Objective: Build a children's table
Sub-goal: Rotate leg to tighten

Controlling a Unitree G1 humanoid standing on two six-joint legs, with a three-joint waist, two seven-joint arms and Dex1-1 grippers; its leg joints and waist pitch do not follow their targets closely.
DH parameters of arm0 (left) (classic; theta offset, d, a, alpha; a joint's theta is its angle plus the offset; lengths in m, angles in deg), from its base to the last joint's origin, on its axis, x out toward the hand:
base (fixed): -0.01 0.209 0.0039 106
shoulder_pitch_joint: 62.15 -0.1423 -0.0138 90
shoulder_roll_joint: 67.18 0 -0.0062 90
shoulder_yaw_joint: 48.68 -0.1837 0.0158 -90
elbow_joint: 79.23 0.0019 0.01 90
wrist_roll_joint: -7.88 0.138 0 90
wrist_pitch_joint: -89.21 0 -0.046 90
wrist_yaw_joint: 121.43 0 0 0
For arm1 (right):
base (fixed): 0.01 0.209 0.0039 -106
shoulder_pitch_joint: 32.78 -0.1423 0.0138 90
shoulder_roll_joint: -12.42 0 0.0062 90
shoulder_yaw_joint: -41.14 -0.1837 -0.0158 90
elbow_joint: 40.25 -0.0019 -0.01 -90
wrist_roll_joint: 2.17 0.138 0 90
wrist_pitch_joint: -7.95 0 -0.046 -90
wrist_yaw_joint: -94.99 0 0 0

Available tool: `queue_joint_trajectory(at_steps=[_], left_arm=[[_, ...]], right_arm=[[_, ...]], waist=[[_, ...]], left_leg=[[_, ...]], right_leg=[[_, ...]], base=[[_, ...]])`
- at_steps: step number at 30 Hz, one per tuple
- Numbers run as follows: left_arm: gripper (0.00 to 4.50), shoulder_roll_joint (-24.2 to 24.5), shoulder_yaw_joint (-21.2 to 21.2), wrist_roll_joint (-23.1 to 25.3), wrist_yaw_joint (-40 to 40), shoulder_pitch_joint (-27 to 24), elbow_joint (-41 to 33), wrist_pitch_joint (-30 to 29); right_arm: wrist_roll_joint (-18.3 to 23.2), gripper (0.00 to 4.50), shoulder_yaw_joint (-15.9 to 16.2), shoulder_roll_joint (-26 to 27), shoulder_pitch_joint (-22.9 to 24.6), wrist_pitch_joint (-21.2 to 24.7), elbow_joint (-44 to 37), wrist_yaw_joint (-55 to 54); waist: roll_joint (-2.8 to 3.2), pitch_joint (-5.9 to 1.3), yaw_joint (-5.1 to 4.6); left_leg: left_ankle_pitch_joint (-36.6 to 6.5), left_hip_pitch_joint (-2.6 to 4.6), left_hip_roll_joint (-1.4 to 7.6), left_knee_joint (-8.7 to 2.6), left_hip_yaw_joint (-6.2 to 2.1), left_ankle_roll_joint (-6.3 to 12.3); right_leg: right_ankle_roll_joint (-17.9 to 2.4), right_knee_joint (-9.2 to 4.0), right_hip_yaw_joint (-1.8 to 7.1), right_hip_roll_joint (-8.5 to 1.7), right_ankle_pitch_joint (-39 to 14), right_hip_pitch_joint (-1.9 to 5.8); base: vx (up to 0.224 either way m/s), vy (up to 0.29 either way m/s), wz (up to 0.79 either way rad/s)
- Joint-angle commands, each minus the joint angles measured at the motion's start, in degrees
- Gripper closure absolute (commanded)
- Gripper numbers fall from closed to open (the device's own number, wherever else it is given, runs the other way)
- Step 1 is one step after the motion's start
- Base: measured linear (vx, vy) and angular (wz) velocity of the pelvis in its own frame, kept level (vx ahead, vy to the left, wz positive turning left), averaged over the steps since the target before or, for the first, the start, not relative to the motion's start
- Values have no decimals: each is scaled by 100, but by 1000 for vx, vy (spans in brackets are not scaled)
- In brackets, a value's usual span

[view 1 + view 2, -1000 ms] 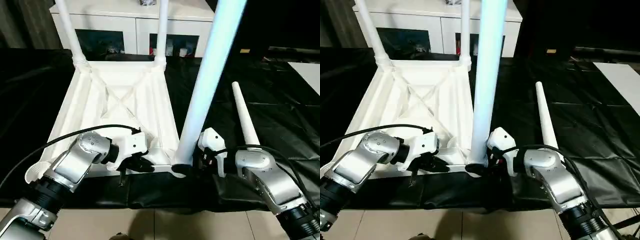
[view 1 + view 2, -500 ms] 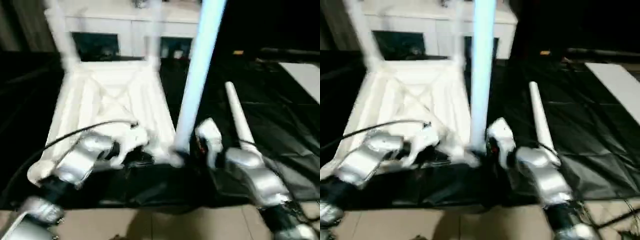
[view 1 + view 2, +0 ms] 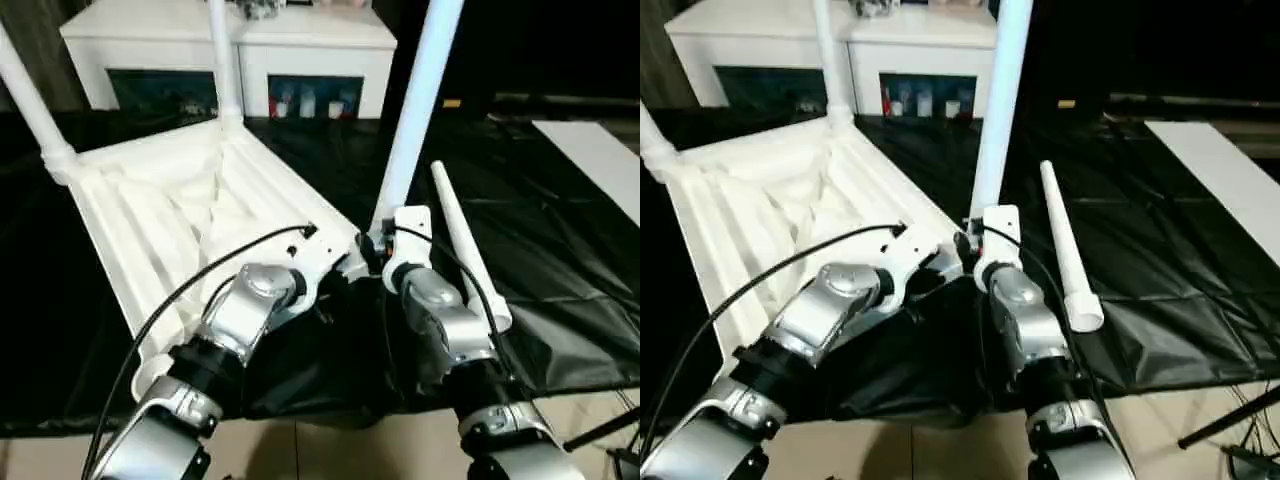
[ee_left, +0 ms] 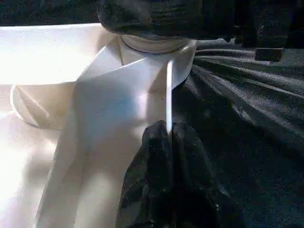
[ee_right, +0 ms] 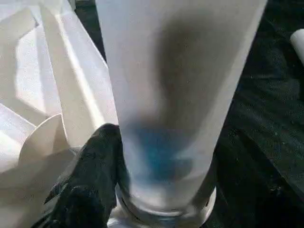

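The white table top [image 3: 150, 215] lies upside down on black cloth, ribbed underside up. Two legs stand in its far corner sockets, one [image 3: 28, 95] at the left and one [image 3: 223, 60] further back. A third leg [image 3: 412, 110] stands upright in the near right corner socket. My right gripper [image 3: 376, 250] is shut on its base, one black finger [image 5: 95, 161] pressed against the tube. My left gripper [image 4: 167, 135] is shut on a thin white rib [image 4: 169, 95] of the top beside that socket. A loose leg [image 3: 462, 240] lies on the cloth to the right.
A white cabinet with glass doors [image 3: 240, 55] stands behind the table top. Black cloth [image 3: 570, 250] covers the ground around it, with a white sheet [image 3: 600, 150] at the far right. Bare tiled floor [image 3: 330, 450] shows near my body.
The table top has swung round, its near right corner moving away from me with both grippers and the upright leg. My arms reach further forward. The view has also shifted.
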Motion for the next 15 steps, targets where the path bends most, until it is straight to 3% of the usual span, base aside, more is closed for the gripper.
queue_joint_trajectory(at_steps=[1,6,9,13,15], left_arm=[[450,95,-82,206,165,158,115,152],[450,424,-94,238,-108,12,-70,231],[450,778,-202,207,-602,-159,-332,507],[450,1163,-274,58,-1178,-343,-652,550],[450,1373,-337,-83,-1611,-442,-827,675]], right_arm=[[57,122,272,194,156,-24,59,477],[20,77,226,-115,278,-146,-421,596],[25,53,358,-566,502,13,-1049,1156],[179,53,573,-1167,810,149,-1740,2184],[309,53,714,-1519,980,202,-2090,2802]], waist=[[76,-272,25],[59,-264,14],[61,-267,34],[86,-263,50],[102,-274,76]], left_leg=[[-1813,56,254,-472,-124,-128],[-1808,28,259,-479,-125,-80],[-1645,11,262,-478,-126,-36],[-1577,33,271,-467,-101,19],[-1364,29,299,-457,-99,106]], right_leg=[[-916,-490,249,-421,-1390,179],[-895,-507,244,-424,-1588,198],[-912,-494,246,-419,-1431,216],[-1015,-478,255,-405,-1231,209],[-1091,-427,261,-407,-802,231]], base=[[0,0,0],[0,0,0],[0,0,0],[0,0,0],[0,0,0]])
